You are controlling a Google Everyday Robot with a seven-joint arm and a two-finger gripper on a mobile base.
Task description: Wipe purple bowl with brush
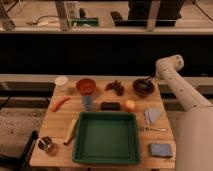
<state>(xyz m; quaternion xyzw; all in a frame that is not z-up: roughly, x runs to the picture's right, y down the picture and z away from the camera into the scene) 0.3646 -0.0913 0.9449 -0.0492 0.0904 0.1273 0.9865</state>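
Wooden table [55,125] carries the purple bowl [143,88] at its far right corner, just right of a dark fruit cluster [115,87]. I see my gripper [152,79] over the bowl's right rim. The brush [144,84] shows as a dark streak inside. I cannot tell whether the claw grips it.

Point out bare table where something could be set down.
Barest: the left strip of table between carrot and metal cup. Back row and the strip right of the green tray are crowded. The gripper sits at the purple bowl.
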